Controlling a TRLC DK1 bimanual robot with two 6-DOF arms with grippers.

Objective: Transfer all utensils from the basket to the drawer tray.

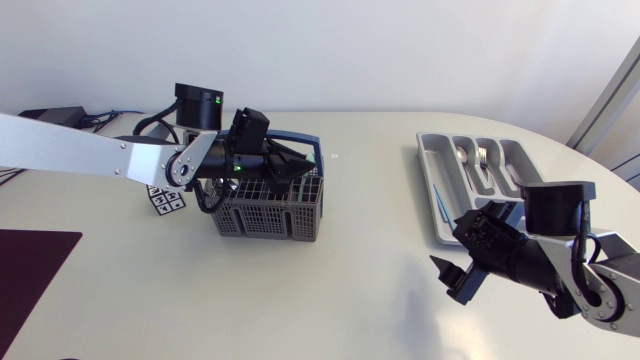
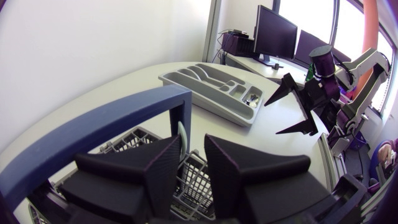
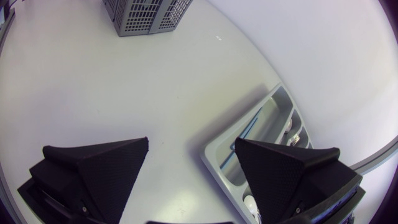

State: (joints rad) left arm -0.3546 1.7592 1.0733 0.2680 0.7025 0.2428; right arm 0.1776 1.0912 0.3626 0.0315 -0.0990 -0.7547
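Left pincer (image 2: 194, 149) hangs over the basket (image 1: 266, 214), narrowly spread, with a pale utensil handle (image 2: 181, 130) against one finger (light, stiff, probably slippery, so pinch it high and squarely). Right pincer (image 3: 191, 142) is spread wide and empty above the tabletop (image 1: 350, 260), beside the tray (image 1: 425, 158).

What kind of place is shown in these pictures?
Probably a robotics lab bench staging a kitchen chore: a left arm and a right arm sit at a white table holding a cutlery basket and a drawer tray.

Basket (image 1: 265, 218) left of drawer tray (image 1: 428, 176), well apart, on table (image 1: 340, 270)
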